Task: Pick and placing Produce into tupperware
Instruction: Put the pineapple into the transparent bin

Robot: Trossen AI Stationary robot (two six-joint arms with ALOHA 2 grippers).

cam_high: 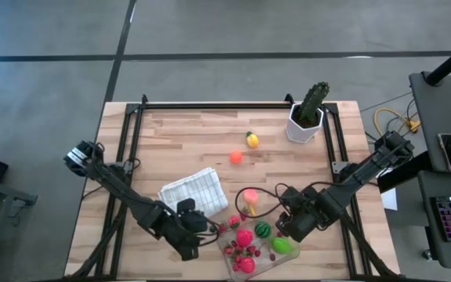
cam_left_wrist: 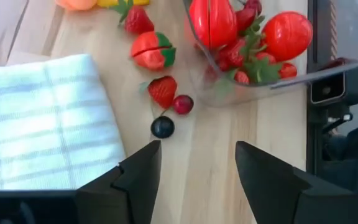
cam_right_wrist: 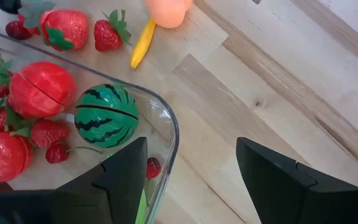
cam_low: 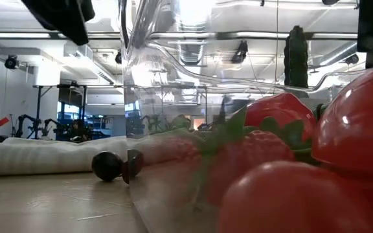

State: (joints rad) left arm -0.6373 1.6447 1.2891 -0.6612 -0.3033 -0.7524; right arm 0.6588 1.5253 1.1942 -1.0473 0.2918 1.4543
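The left gripper (cam_left_wrist: 194, 165) is being held open and empty over the wood just short of a dark berry (cam_left_wrist: 162, 127), beside the checked cloth (cam_left_wrist: 42, 118). The right gripper (cam_right_wrist: 191, 171) is being held open, empty, over the tupperware (cam_right_wrist: 166, 124) corner by the watermelon (cam_right_wrist: 106, 116). Strawberries (cam_left_wrist: 162, 90) are lying outside the container; an orange fruit (cam_high: 236, 157) and a yellow one (cam_high: 251, 139) are sitting close together, near the cactus (cam_high: 312, 106).

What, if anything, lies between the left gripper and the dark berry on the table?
Nothing visible. In the left wrist view the left gripper is open, with bare wood up to the dark berry; the cloth lies off to one side.
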